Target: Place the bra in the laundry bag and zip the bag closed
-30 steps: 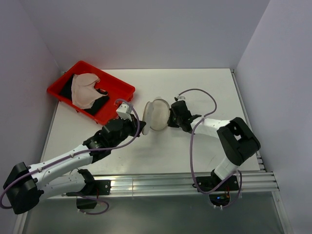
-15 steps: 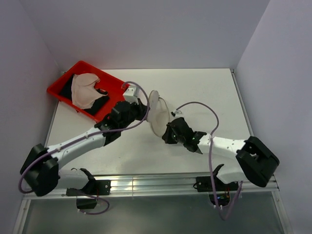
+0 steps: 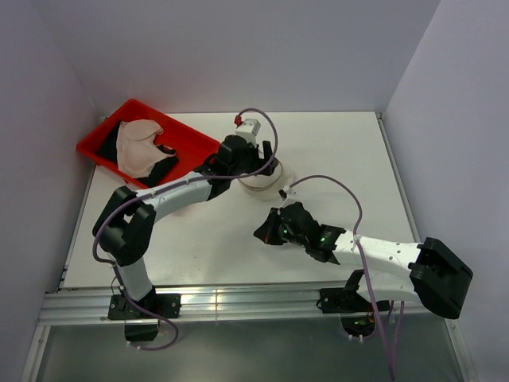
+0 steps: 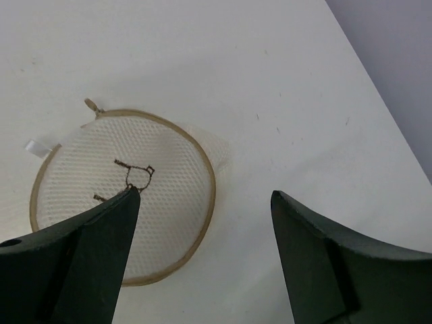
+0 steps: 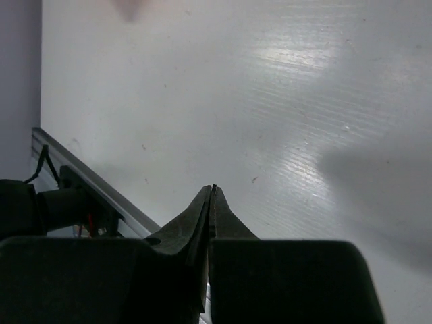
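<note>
The laundry bag (image 4: 162, 202) lay flat on the white table (image 4: 283, 81). It was a light, floppy disc of see-through mesh, stiffened only by its tan round rim. It would likely sag and slide under a push, so the rim or the small zip pull (image 4: 90, 105) looked the best hold. The left gripper (image 4: 202, 196) hovered above it, jaws wide, holding nothing. The right gripper (image 5: 212, 190) was pinched shut on nothing. The soft beige bra (image 3: 137, 146) lay in the red plastic tray (image 3: 191, 147), well apart from the bag.

No readable words or numbers; only a small dark bra-outline symbol (image 4: 133, 177) on the laundry bag (image 4: 172, 202), on its round mesh face.
</note>
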